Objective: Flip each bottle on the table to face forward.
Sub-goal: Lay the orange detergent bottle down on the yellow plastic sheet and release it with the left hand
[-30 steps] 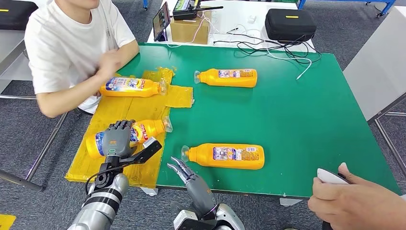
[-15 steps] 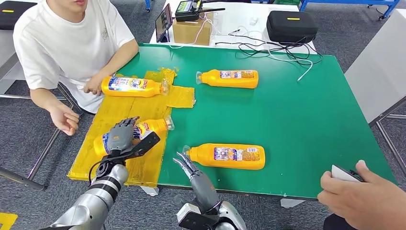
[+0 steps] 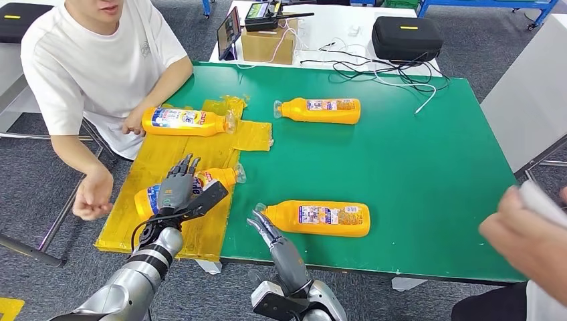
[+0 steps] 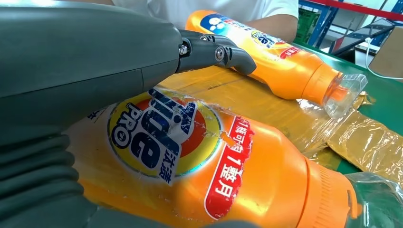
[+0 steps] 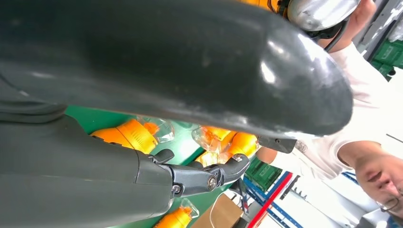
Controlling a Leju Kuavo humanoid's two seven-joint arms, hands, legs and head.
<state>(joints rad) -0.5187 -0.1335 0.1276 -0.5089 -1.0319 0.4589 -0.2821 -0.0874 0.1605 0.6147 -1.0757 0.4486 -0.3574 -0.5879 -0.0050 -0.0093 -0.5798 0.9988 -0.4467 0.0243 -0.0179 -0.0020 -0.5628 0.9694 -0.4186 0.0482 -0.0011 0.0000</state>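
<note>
Several orange detergent bottles lie on their sides. One with its blue and red front label up [image 3: 204, 180] [image 4: 190, 156] rests on the yellow mat [image 3: 154, 160]. My left hand [image 3: 175, 190] [image 4: 95, 61] lies over its body with fingers [image 4: 214, 52] stretched out straight, gripping nothing. A second front-label bottle [image 3: 184, 122] [image 4: 280, 61] lies farther back on the mat. Two bottles show white back labels: a near one [image 3: 317, 218] and a far one [image 3: 321, 110]. My right hand [image 3: 266, 229] [image 5: 190, 175] is open, fingertips close to the near bottle's cap.
A seated person in a white shirt [image 3: 93, 60] touches the base of the far mat bottle. Another person's hand [image 3: 528, 234] with something white reaches in at the right. A cardboard box [image 3: 267, 41], cables and a black case [image 3: 406, 35] sit beyond the green table [image 3: 428, 167].
My left hand has slid forward along the mat bottle and straightened its fingers. The seated person's arms have dropped. The hand at the right has risen.
</note>
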